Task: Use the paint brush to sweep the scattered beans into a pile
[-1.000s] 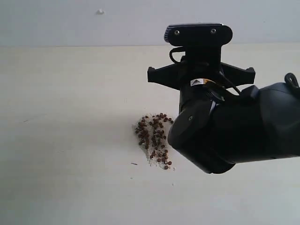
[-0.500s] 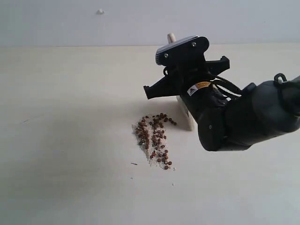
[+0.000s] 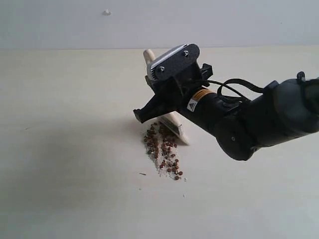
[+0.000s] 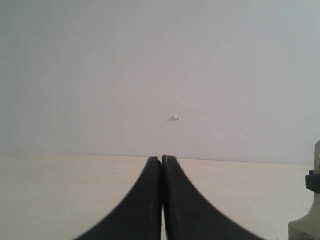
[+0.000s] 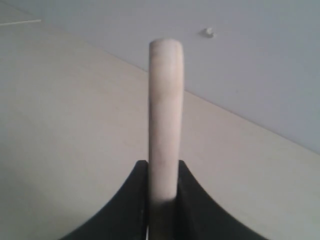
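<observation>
Pinches paint brush [image 3: 174, 125] handle in right end effector [image 5: 162, 167]; sets bristles on bench [image 3: 75, 124] at far-right edge of beans [image 3: 162, 149], piled mid-scene. Holds left end effector [image 4: 162, 162] pressed together, empty.

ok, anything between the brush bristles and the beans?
Nothing visible. In the exterior view the paint brush bristles rest against the upper right edge of the beans, with no gap showing between them.

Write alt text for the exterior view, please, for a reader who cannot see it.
The right gripper holds the paint brush tilted, bristles down on the pale table, beside a small pile of reddish-brown beans.
</observation>
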You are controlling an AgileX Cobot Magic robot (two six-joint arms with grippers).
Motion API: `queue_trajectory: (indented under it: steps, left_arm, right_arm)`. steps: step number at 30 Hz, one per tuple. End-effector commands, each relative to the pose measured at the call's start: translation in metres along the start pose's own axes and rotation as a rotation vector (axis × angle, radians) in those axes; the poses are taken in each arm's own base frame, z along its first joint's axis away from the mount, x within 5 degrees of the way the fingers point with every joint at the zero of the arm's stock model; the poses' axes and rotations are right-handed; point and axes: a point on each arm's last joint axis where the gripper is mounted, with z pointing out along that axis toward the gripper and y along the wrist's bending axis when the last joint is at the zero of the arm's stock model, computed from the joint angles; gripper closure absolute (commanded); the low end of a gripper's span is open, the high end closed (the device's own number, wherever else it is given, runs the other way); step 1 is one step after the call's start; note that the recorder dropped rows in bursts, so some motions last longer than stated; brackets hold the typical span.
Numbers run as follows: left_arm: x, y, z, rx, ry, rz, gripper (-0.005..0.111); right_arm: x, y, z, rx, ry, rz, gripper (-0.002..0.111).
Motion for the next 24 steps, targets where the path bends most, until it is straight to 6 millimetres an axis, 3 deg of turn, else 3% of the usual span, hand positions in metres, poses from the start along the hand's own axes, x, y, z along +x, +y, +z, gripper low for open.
queue_trajectory:
  steps: [1, 8, 12, 15, 18, 19, 22, 24]
  left_arm:
    - [0.001, 0.0, -0.001, -0.001, -0.004, -0.004, 0.107]
    - [0.001, 0.0, -0.001, -0.001, -0.004, -0.004, 0.107]
    - [0.001, 0.0, -0.001, -0.001, -0.004, -0.004, 0.107]
    - [0.001, 0.0, -0.001, -0.001, -0.004, -0.004, 0.107]
    - [0.001, 0.0, -0.001, -0.001, -0.004, -0.004, 0.107]
    - [0.001, 0.0, -0.001, -0.001, -0.004, -0.004, 0.107]
    - [0.001, 0.0, -0.001, -0.001, -0.004, -0.004, 0.107]
    - [0.001, 0.0, -0.001, -0.001, -0.004, -0.004, 0.107]
  right_arm:
    - [-0.011, 0.001, -0.004, -0.042, 0.01, 0.01, 0.108]
    - [-0.039, -0.016, -0.019, 0.099, -0.039, 0.082, 0.108]
    - [-0.054, -0.043, -0.048, 0.358, 0.051, 0.094, 0.108]
    - [-0.05, -0.046, -0.079, 0.365, 0.083, 0.054, 0.108]
    - [-0.057, -0.022, -0.119, 0.034, 0.062, -0.219, 0.108]
    - [-0.063, -0.015, -0.127, -0.06, 0.039, -0.224, 0.108]
    - [-0.081, -0.001, -0.145, -0.255, -0.077, -0.329, 0.108]
    - [-0.08, 0.005, -0.148, -0.358, -0.108, -0.398, 0.108]
